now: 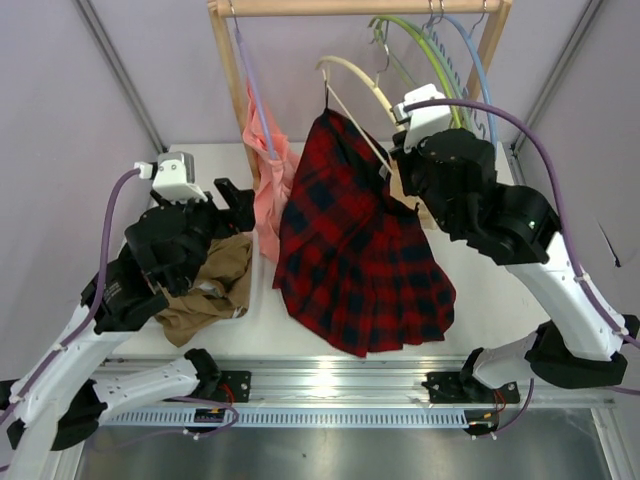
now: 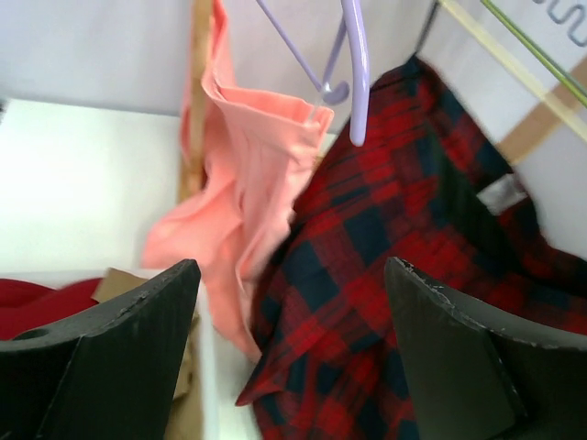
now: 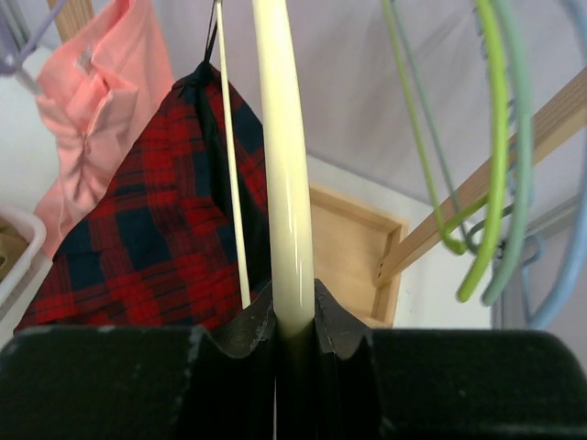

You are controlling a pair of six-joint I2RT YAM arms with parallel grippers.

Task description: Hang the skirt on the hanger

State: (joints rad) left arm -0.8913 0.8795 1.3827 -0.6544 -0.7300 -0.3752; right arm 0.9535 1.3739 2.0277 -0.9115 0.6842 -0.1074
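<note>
Right gripper pinches the cream hanger arm, moving it while the plaid skirt hangs below; left gripper fingers spread, empty.

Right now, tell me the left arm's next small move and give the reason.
Probably ease the open left gripper forward to the plaid skirt and pinch its upper edge. The skirt seems to hang from only one end of the cream hanger, which the right gripper clamps, and the rest sags low.
</note>
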